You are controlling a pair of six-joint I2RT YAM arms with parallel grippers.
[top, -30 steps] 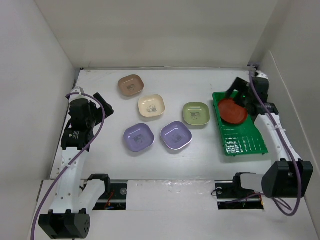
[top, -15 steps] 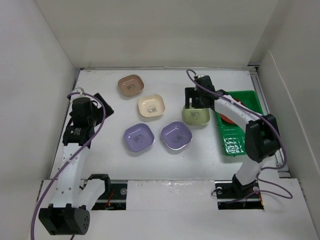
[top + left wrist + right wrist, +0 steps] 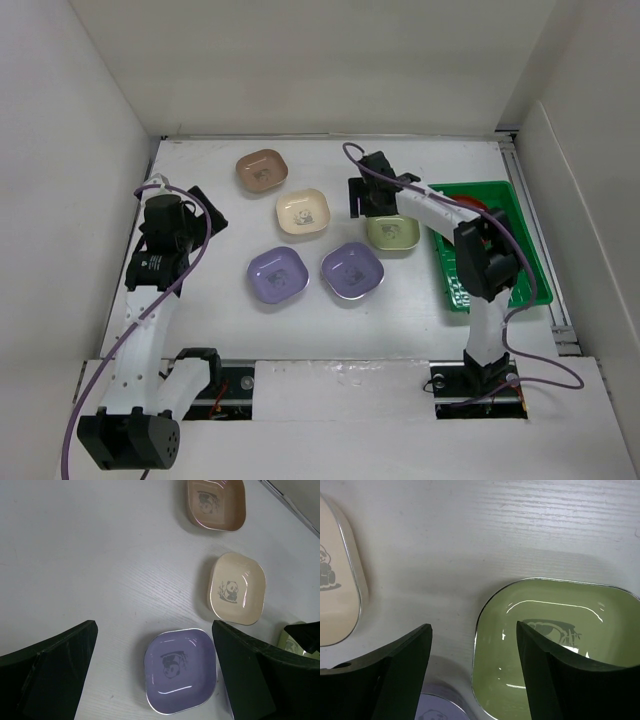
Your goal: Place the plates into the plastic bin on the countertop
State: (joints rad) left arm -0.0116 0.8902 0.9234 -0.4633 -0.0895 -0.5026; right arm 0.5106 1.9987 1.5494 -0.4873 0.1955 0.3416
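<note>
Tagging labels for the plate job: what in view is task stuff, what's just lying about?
Job: tan plate, cream plate, sage plate, two lavender plates, green bin holding red plate.
Not job: just purple cables, white walls.

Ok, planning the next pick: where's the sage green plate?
Top view: the sage green plate sits right of centre, between the cream plate and the green bin.

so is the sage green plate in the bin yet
No, the sage green plate sits on the white countertop, just left of the plastic bin.
</note>
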